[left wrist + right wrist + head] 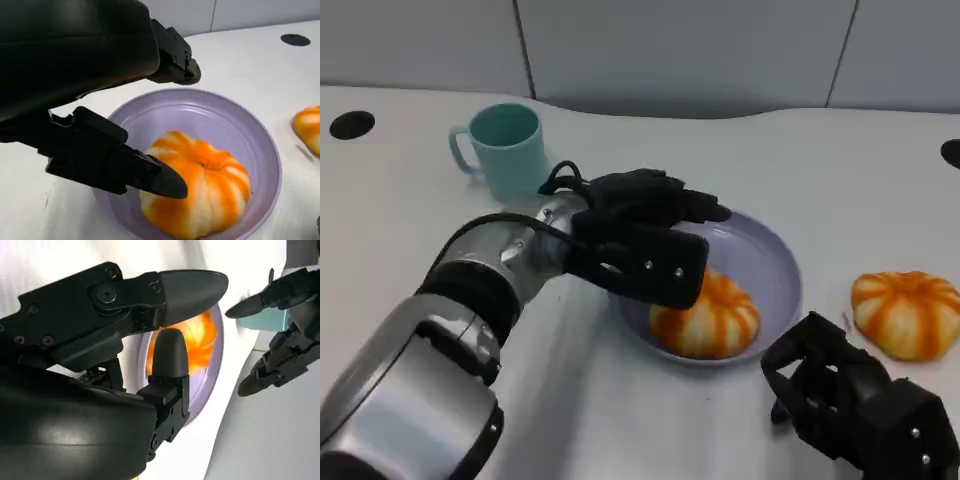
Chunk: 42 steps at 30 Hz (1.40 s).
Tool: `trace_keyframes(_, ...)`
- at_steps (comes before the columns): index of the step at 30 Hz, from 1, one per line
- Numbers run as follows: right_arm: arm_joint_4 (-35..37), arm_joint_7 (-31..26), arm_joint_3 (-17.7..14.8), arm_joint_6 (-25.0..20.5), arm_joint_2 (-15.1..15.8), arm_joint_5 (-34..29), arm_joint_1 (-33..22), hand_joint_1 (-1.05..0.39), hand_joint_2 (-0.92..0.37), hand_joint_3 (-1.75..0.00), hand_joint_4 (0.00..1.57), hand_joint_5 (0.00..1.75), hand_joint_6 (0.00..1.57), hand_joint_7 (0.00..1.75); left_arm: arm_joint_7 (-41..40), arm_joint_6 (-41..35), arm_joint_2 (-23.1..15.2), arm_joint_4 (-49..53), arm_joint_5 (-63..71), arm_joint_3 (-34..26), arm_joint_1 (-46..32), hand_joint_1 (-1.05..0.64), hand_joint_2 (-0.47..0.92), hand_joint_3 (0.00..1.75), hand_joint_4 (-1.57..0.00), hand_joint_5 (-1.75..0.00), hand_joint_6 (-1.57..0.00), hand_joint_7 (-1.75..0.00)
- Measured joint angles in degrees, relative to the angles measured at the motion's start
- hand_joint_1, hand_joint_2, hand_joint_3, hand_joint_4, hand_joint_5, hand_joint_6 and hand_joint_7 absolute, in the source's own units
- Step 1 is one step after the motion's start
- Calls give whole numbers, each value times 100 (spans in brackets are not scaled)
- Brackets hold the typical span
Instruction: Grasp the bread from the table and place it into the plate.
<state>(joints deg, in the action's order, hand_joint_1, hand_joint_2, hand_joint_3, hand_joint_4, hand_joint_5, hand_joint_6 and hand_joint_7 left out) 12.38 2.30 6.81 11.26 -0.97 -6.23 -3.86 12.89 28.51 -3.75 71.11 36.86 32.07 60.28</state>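
Note:
An orange-and-white striped bread (705, 315) lies in the lavender plate (775, 262). My left hand (640, 238) hovers over the plate's left side with its fingers spread and nothing in them. In the left wrist view the left hand (90, 75) has one fingertip (167, 182) right at the bread (200, 192) and the others up over the plate's (260, 145) rim. A second striped bread (908, 312) lies on the table to the plate's right. My right hand (860, 400) rests low by the table's front edge, holding nothing, just short of that second bread.
A teal mug (505, 148) stands behind my left forearm at the back left. Dark round holes (352, 124) mark the white table at its left and right edges. The right wrist view looks past the right hand (125, 340) to the plate (216, 365) and my left hand (282, 330).

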Motion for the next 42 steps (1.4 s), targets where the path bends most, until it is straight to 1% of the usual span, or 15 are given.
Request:
trace_keyframes(6,26,12,-13,6,-4,34,8,-29,-92,-33,63,175,41,175,2,-59,-9,6,-56,-64,70,-88,92,17,-1,-3,-12,-1)
trace_keyframes(8,46,12,-12,26,-2,28,16,-30,-92,-34,65,175,41,175,62,-7,-40,-6,-190,-216,45,-83,92,21,-9,-7,-16,-3)
trace_keyframes(12,50,6,-35,42,33,-5,20,-29,-92,-35,64,175,41,175,596,685,-292,-390,-1530,-1250,-381,-80,92,21,-14,-10,-20,-4)
trace_keyframes(16,54,28,-90,50,39,35,22,-28,-92,-35,63,175,40,175,1621,601,-471,-808,-2753,-2068,-958,-80,92,22,-14,-11,-20,-3)
trace_keyframes(23,65,141,-132,92,113,88,40,-27,-92,-35,62,175,39,175,3127,-226,-633,-2251,-4721,-3180,-2267,-82,92,25,-28,-19,-23,-4)
trace_keyframes(25,65,139,-135,91,133,84,42,-28,-92,-35,62,175,39,175,3249,-533,-638,-2618,-5034,-3352,-2596,-81,92,25,-29,-19,-23,-4)
trace_keyframes(28,51,139,-115,29,133,66,68,-26,-92,-35,59,175,38,175,3347,-997,-647,-3195,-5427,-3574,-3094,-75,92,26,-41,-25,-34,-8)
trace_keyframes(30,47,135,-129,-21,149,64,67,-25,-92,-35,62,175,40,175,3373,-1349,-646,-3593,-5738,-3758,-3492,-72,92,21,-58,-34,-50,-12)
trace_keyframes(33,52,157,-141,-14,151,108,64,-25,-92,-35,63,175,41,175,3221,-1913,-636,-4051,-6110,-4052,-4054,-70,92,20,-62,-37,-54,-12)
trace_keyframes(35,50,175,-132,-12,146,113,70,-25,-92,-35,62,175,41,175,3056,-2232,-633,-4328,-6194,-4141,-4300,-57,92,20,-59,-83,-71,-22)
trace_keyframes(37,22,182,-126,-9,130,118,60,-25,-92,-35,62,175,40,175,2693,-2787,-590,-4818,-6387,-4261,-4658,-54,92,19,-57,-95,-74,-24)
trace_keyframes(38,5,181,-133,-10,132,120,48,-26,-92,-35,62,175,40,175,2547,-3016,-570,-5000,-6416,-4297,-4824,-47,92,18,-48,-129,-69,-54)
trace_keyframes(39,-5,183,-134,-11,133,122,38,-26,-92,-34,63,175,40,175,2419,-3189,-548,-5156,-6444,-4319,-4984,-44,92,18,-44,-142,-58,-82)
trace_keyframes(41,-26,183,-136,-12,136,122,8,-28,-92,-34,60,175,38,174,2193,-3440,-483,-5437,-6493,-4340,-5373,-39,92,14,-41,-163,-47,-117)
trace_keyframes(42,-43,182,-136,-32,138,118,-7,-29,-92,-34,58,175,38,174,2091,-3536,-447,-5547,-6508,-4355,-5526,-37,92,11,-42,-169,-46,-126)
